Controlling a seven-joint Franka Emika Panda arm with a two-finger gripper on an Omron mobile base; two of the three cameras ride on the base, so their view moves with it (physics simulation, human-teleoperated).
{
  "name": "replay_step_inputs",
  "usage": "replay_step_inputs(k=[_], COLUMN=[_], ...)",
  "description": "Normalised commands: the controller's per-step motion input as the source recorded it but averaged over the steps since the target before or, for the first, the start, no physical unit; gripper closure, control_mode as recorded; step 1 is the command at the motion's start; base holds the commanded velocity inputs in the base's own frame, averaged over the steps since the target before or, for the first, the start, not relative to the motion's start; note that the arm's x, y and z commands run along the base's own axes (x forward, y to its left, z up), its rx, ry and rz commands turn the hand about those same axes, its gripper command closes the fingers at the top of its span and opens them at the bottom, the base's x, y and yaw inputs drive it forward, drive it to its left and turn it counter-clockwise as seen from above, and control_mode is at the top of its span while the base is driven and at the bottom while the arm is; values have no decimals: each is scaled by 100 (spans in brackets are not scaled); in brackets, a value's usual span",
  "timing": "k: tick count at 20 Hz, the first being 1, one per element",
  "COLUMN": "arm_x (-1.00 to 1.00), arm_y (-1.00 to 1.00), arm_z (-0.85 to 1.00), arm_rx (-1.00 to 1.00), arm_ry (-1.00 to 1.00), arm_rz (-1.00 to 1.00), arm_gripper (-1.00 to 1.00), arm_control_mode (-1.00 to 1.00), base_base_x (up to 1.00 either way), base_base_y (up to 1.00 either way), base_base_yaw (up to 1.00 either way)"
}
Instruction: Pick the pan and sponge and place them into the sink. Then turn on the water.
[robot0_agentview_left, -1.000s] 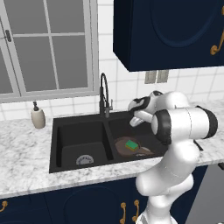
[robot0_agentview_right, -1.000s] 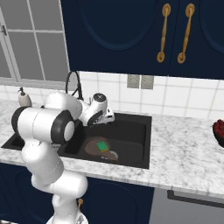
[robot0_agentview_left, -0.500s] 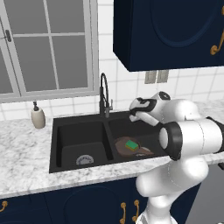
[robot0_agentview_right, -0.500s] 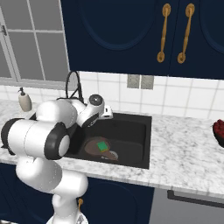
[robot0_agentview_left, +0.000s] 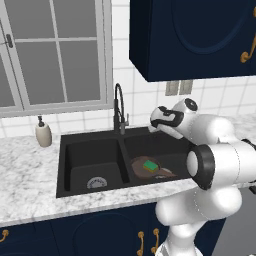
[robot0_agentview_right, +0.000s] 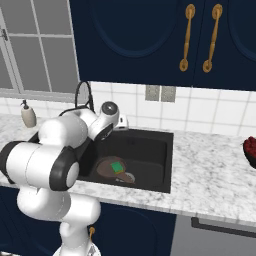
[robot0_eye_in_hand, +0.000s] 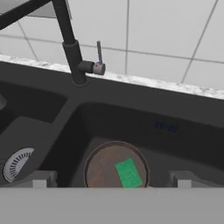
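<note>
pan (robot0_eye_in_hand: 114, 165): round, shallow, reddish-brown, flat in right basin of matte black sink (robot0_agentview_left: 80, 145), short handle toward counter front | sponge (robot0_eye_in_hand: 128, 173): green block lying in pan | gripper (robot0_eye_in_hand: 109, 179): jaws wide, empty, above basin near gooseneck faucet (robot0_eye_in_hand: 72, 48)

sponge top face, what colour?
Green, lying on the reddish-brown pan. The sponge shows best in the hand view.

Even, shadowless rendered light; soft, low-resolution views, no glare.
</note>
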Motion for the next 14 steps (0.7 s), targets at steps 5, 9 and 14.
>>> replay_step_inputs(k=[5,9,14], arm_x=[2,2,0], arm_y=[2,0,0], arm_z=[14,11,0], arm_rx=[1,0,0], arm_ry=[0,-1,-4], arm_rz=[0,0,0], arm_gripper=[-100,-100,-100], arm_control_mode=[-100,-100,-100], base_base_x=[0,0,0], base_base_y=[0,0,0], base_base_yaw=[0,0,0])
